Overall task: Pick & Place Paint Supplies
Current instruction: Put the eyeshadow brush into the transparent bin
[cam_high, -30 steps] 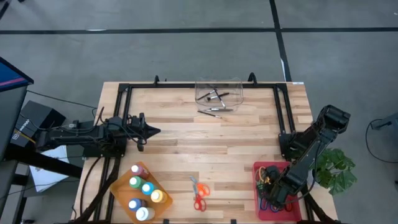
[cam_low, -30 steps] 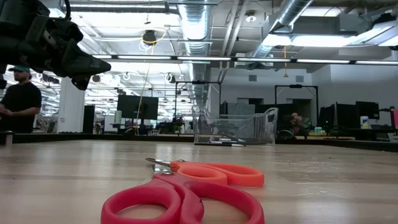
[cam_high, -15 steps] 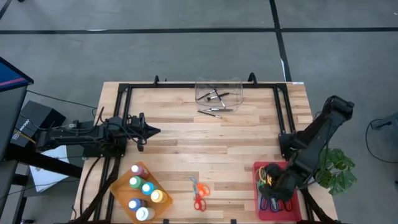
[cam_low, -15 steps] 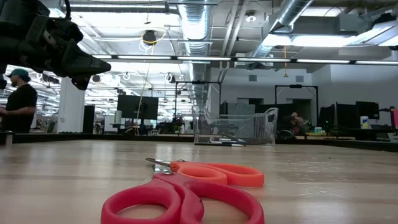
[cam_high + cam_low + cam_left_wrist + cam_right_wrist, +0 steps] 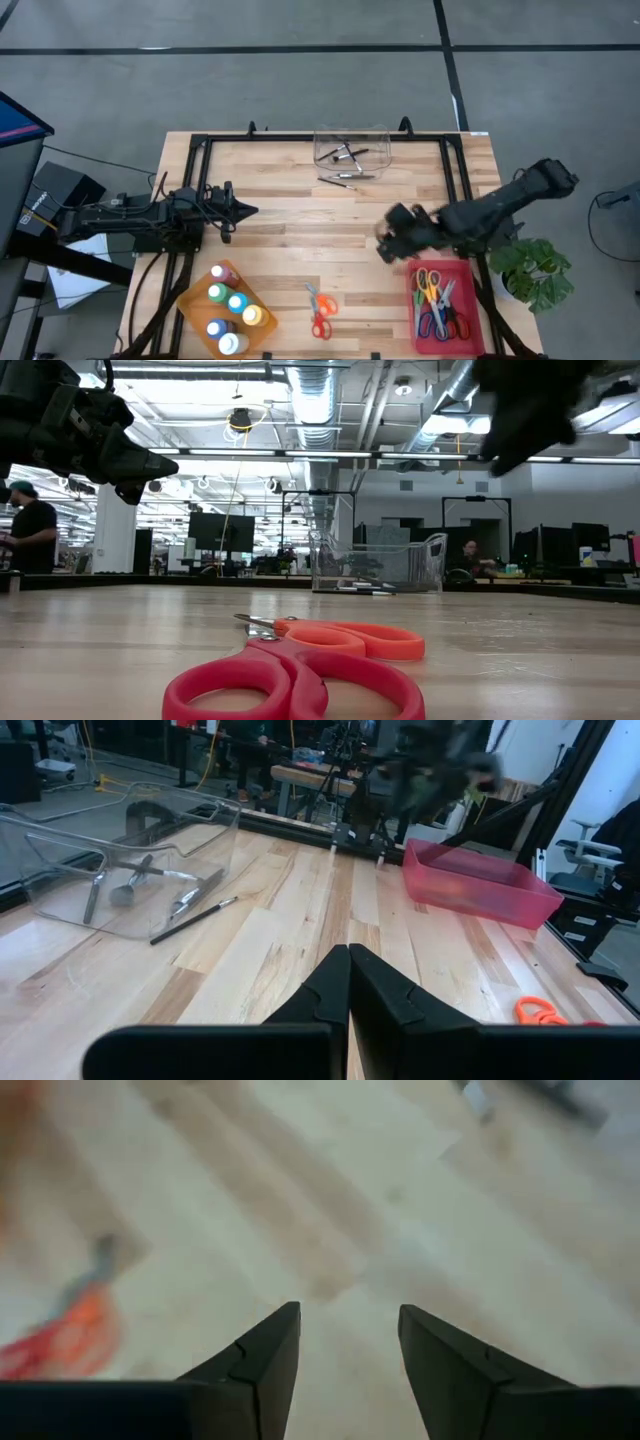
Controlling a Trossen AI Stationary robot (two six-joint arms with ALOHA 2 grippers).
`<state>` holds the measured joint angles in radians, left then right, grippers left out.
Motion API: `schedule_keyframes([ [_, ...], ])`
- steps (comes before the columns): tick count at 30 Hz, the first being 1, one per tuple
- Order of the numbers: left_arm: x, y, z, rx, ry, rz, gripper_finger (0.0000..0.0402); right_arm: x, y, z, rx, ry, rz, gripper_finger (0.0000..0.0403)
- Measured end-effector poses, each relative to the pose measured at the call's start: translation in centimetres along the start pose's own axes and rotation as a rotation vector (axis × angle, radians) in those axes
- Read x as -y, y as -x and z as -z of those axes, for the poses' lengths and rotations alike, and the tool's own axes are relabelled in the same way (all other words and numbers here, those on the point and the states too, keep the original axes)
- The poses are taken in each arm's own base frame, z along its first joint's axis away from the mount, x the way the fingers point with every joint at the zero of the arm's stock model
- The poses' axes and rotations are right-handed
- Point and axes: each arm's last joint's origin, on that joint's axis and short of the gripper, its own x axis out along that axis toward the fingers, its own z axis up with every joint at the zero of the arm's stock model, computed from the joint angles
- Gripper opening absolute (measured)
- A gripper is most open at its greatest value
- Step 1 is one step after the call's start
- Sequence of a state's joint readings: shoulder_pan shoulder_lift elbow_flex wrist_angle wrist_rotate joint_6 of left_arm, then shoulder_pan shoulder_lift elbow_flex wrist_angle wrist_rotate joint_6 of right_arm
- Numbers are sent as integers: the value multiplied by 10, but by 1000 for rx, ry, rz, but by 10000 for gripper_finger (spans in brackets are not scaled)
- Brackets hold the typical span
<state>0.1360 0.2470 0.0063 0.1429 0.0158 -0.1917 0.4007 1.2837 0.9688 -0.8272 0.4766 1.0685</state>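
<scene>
Orange-red scissors (image 5: 318, 312) lie flat on the wood near the table's front edge, large in the low view (image 5: 300, 670). My right gripper (image 5: 384, 246) hangs open above the table's middle right, left of the red tray (image 5: 470, 340), with nothing between its fingers (image 5: 348, 1350). Several scissors with coloured handles (image 5: 440, 305) lie in that tray. Paint bottles (image 5: 230, 310) stand in an orange holder at the front left. Thin dark brushes (image 5: 345, 179) lie by a clear bin (image 5: 351, 146) at the back. My left gripper (image 5: 246, 210) waits shut at the table's left (image 5: 348, 990).
A black frame (image 5: 300, 138) runs around the table's back and sides. The clear bin holds more brushes (image 5: 130, 880). A green plant (image 5: 535, 270) stands off the table's right edge. Bare wood lies between the scissors and the bin. A person (image 5: 25, 525) stands far behind.
My right gripper has risen out of the red tray and swung fast toward the table's middle, rolling its wrist as it went. It carries nothing, and the scissors in the tray stay there. The orange-red scissors on the wood have not moved.
</scene>
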Motion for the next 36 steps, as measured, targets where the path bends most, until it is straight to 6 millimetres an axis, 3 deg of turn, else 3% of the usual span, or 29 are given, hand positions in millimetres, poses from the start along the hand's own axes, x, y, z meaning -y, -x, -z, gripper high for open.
schedule_keyframes([
  [8,0,0,0,0,0,0,0,27,-87,-49,-85,143,180,168],
  [15,0,0,0,0,0,0,0,66,-147,-72,-259,140,132,168],
  [20,0,0,0,0,0,0,0,90,-168,-86,-298,123,133,169],
  [24,0,0,0,0,0,0,0,95,-180,-102,-270,124,132,168],
  [29,0,0,0,0,0,0,0,91,-197,-111,-221,164,108,169],
  [36,0,0,0,0,0,0,0,81,-202,-102,-262,209,104,164],
])
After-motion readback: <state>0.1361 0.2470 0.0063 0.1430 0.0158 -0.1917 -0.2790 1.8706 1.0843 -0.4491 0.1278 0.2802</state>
